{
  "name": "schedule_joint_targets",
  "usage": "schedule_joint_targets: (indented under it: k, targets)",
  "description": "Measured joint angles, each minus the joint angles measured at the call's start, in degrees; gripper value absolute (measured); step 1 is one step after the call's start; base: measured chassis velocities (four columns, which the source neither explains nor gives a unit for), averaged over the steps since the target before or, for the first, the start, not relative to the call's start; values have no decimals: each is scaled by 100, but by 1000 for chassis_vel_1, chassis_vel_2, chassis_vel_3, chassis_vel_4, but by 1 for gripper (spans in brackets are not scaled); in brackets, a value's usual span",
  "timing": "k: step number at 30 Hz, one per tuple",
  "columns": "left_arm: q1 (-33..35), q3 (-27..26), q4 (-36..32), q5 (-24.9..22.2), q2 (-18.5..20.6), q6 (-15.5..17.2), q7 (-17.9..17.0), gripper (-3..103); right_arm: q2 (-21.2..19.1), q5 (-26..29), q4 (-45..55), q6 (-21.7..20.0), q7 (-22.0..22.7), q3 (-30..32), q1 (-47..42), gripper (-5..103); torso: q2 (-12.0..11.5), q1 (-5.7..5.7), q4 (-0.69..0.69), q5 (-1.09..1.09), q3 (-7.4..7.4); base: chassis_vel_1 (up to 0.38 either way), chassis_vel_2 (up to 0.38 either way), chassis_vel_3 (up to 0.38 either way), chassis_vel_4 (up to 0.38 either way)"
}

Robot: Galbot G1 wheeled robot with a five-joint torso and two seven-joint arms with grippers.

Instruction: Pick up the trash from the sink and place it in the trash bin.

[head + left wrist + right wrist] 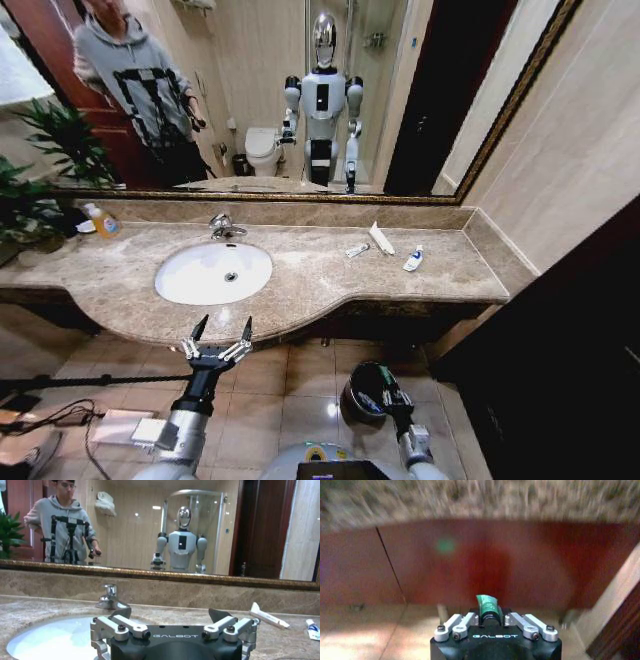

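The white oval sink [190,280] sits in the beige countertop, and its basin looks bare. Trash lies on the counter to its right: a white tube [381,238], a small silvery item [356,250] and a blue-marked tube [413,259]. My left gripper [221,335] hangs open in front of the counter edge, below the sink [45,639]; the left wrist view shows it [171,614] empty, with the white tube [268,615] and blue-marked tube [312,629] farther off. My right gripper [392,398] is low over the black trash bin [350,392]. It [489,615] is shut on a small green tube [487,603].
A chrome faucet [225,228] stands behind the basin and an orange-yellow soap bottle [103,221] at the counter's far left. Dark red cabinet fronts [470,562] run under the counter. Cables and a white box [120,425] lie on the tiled floor at left.
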Motion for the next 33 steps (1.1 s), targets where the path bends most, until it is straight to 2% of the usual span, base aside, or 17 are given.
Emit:
schedule_joint_targets:
  k: [9, 13, 18, 21, 26, 33]
  targets:
    - [0, 0, 0, 0, 0, 0, 0, 100, -49, -129, -1377, -130, -109, -37, 801, 21, 0, 0, 0, -1, 0, 0, 0, 0, 0]
    - [0, 0, 0, 0, 0, 0, 0, 100, 15, -251, -2624, -78, -169, -73, 1453, 21, 0, 0, 0, -1, 0, 0, 0, 0, 0]
    - [0, 0, 0, 0, 0, 0, 0, 100, 55, -271, -3277, -48, -227, -86, 1857, 21, 0, 0, 0, 0, 0, 0, 0, 0, 0]
    - [0, 0, 0, 0, 0, 0, 0, 100, 98, -415, -4097, 35, -262, -90, 2366, 21, 0, 0, 0, -1, 0, 0, 0, 0, 0]
    - [0, 0, 0, 0, 0, 0, 0, 100, 151, -461, -4715, 64, -263, -78, 2763, 21, -1, 0, 0, 0, 0, 0, 0, 0, 0]
    - [0, 0, 0, 0, 0, 0, 0, 100, 162, -489, -4962, 61, -287, -82, 2924, 21, 0, 0, 0, -1, 0, 0, 0, 0, 0]
